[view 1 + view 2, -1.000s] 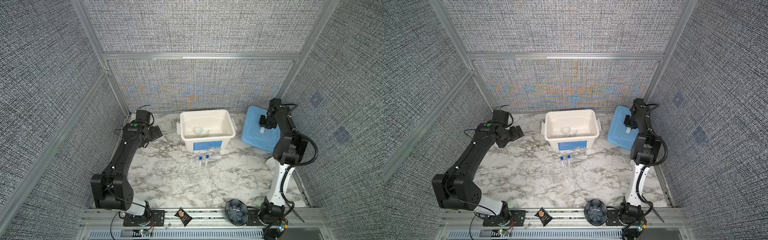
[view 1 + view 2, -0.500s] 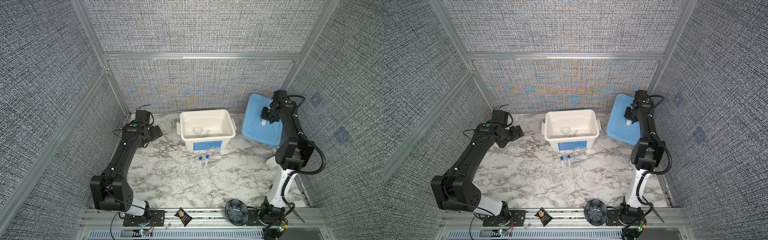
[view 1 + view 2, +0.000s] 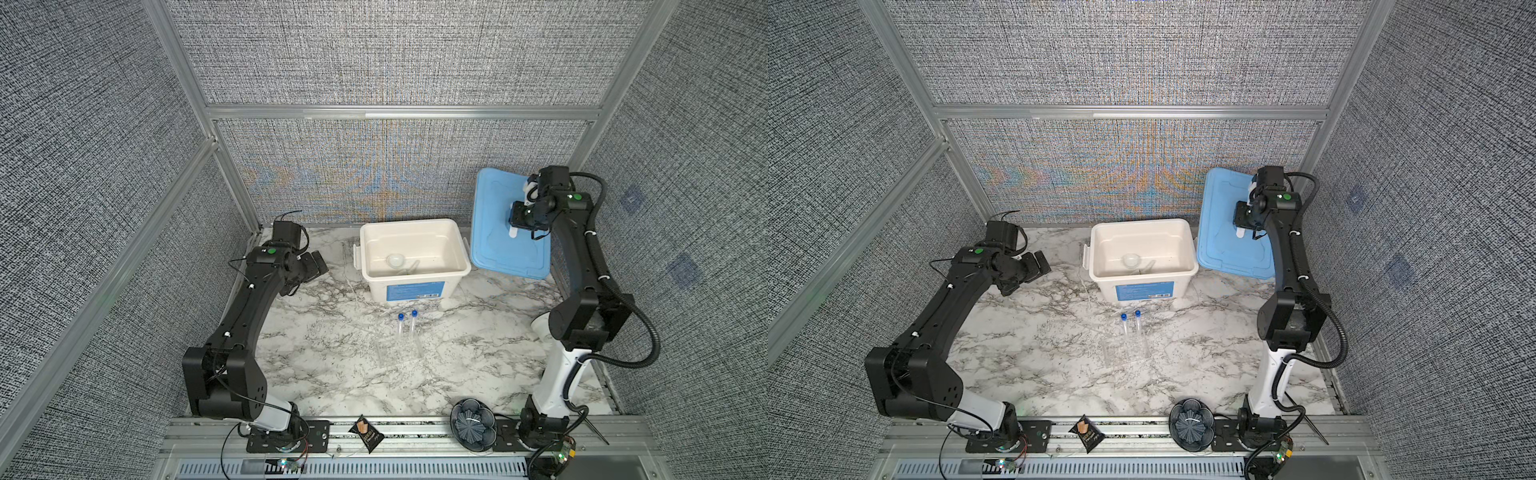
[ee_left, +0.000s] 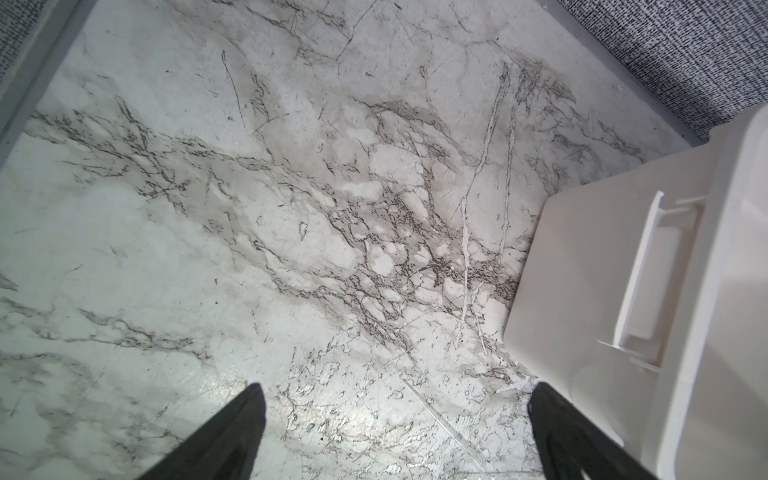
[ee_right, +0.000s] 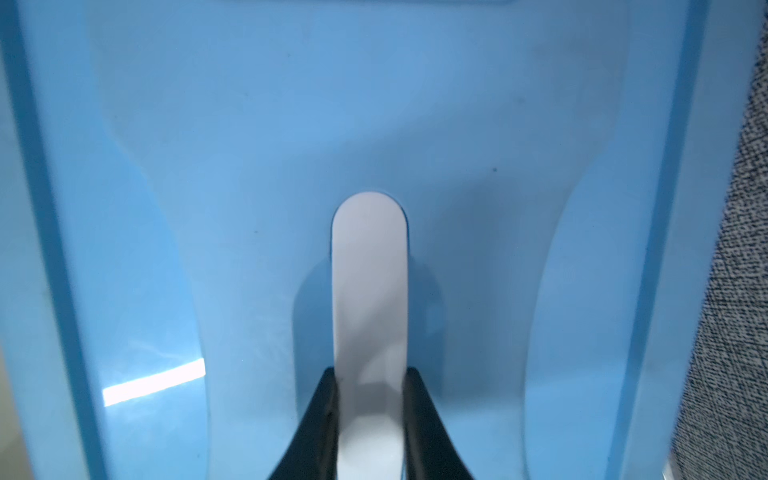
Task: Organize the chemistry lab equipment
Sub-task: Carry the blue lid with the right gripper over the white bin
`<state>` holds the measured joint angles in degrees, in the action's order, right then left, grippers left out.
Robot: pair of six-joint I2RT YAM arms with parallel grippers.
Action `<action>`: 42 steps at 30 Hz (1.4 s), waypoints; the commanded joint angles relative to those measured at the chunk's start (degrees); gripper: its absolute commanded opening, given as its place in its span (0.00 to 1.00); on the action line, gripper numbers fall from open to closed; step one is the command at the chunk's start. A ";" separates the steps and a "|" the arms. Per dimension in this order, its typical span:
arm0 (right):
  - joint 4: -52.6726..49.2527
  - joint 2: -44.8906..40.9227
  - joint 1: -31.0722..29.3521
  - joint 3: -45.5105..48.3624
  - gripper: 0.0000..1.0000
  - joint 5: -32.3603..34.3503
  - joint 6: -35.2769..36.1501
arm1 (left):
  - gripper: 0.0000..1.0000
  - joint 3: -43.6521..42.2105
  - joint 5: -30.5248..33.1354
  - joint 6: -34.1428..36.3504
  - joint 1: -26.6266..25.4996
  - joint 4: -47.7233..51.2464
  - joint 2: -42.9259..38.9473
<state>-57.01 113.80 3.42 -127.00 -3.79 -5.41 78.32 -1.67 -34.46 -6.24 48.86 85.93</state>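
Two clear tubes with blue caps (image 3: 406,326) (image 3: 1130,323) stand in a clear rack (image 3: 399,353) in front of the white bin (image 3: 415,289). Inside the bin lie a white round dish (image 3: 395,260) and a white pestle (image 3: 412,266). My right gripper (image 3: 515,226) (image 5: 369,374) is shut on the white handle (image 5: 369,282) of the blue lid (image 3: 494,249), which it holds tilted up, off the table, to the right of the bin. My left gripper (image 3: 318,266) (image 4: 397,395) hangs open over bare marble to the left of the bin (image 4: 582,270).
A dark blue flower-patterned bowl (image 3: 473,424) and a black snack packet (image 3: 368,434) sit on the front rail. A thin clear rod (image 4: 432,415) lies on the marble below the left fingers. Fabric walls close in the back and both sides.
The right arm has raised the blue lid by its handle, from lying low beside the bin to steeply tilted and higher. The left arm has stayed nearly still.
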 commanded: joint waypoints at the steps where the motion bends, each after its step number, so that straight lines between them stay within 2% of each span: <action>1: -0.98 -0.76 -1.86 -0.95 0.21 -4.80 4.77 | 0.99 -0.22 -0.12 0.85 0.03 -0.74 0.01; 9: -3.64 -0.64 -10.52 -2.25 0.21 -4.16 16.22 | 0.99 4.36 -2.69 2.20 0.09 2.32 1.79; 13: -3.21 -0.30 -13.12 -1.49 0.21 -6.66 17.05 | 0.99 4.21 -3.63 1.76 0.06 1.45 1.16; 22: -2.59 5.83 -21.31 -6.51 0.21 0.83 25.38 | 0.99 3.77 -6.61 3.05 0.06 -1.69 -0.06; 29: -1.52 9.42 -26.76 -7.65 0.21 1.26 28.86 | 0.99 1.73 -6.68 3.66 0.07 -6.43 -2.64; 33: -1.48 11.05 -28.72 -7.84 0.21 3.09 31.56 | 0.99 -0.06 -7.40 3.19 0.08 -8.73 -3.69; 38: 0.48 12.21 -31.01 -6.10 0.21 10.05 37.14 | 0.99 0.24 -10.52 2.35 0.09 -10.10 -2.51; 42: 1.45 12.34 -31.72 -6.13 0.21 9.44 38.18 | 0.99 0.62 -13.68 0.72 0.09 -11.60 -1.23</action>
<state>-57.41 126.13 -28.03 -133.10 4.54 30.20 78.50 -12.21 -32.27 -6.22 39.66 84.20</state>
